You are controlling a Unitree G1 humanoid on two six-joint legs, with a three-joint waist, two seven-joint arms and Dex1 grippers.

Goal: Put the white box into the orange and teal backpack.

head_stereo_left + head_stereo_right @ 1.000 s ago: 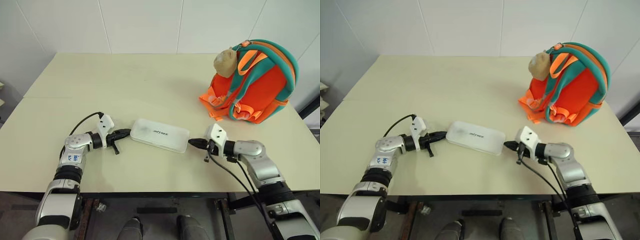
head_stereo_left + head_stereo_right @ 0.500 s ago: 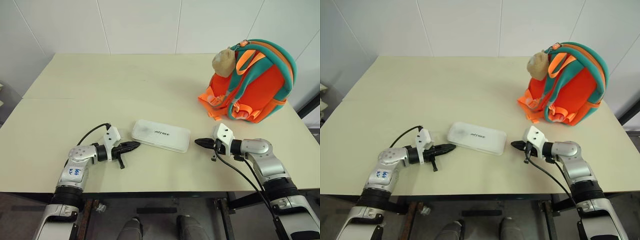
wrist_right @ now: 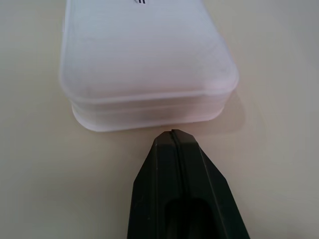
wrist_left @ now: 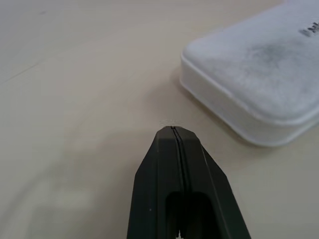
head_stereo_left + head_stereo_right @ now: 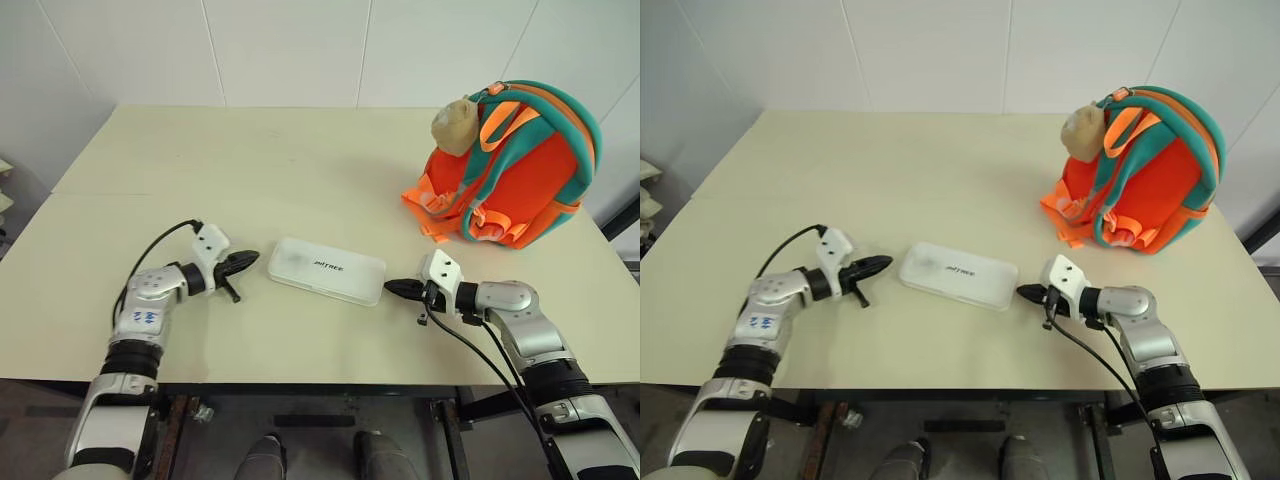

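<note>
The white box [image 5: 327, 270] lies flat on the cream tabletop [image 5: 250, 180], lengthwise between the two grippers, its small dark lettering facing up. Neither gripper holds it.

The left gripper [image 5: 252, 258] points at the box's left short end. Its two black fingers are pressed together with nothing between them, as the left wrist view shows: the fingertips [image 4: 172, 137] meet along a thin seam. The box sits just ahead of this tip and a little off to one side, with a strip of bare tabletop between, so the gripper is near the box but apart from it.

The right gripper [image 5: 392, 288] points at the box's opposite short end, and its fingers are likewise closed tight on nothing. In the right wrist view the box's rounded end wall [image 3: 149, 107] stands directly in front of the fingertips [image 3: 173, 139]; the gap looks very slim, and whether the tip grazes the wall is hard to tell from this angle, though a thin line of tabletop seems to separate them.

The orange and teal backpack [image 5: 520, 165] stands upright, well beyond the right gripper and further to its outer side, far from the left gripper. Its tan plush animal head [image 5: 455, 122] sits on the upper side toward the box, teal straps curving over the top, orange webbing loops trailing on the tabletop at its base.
</note>
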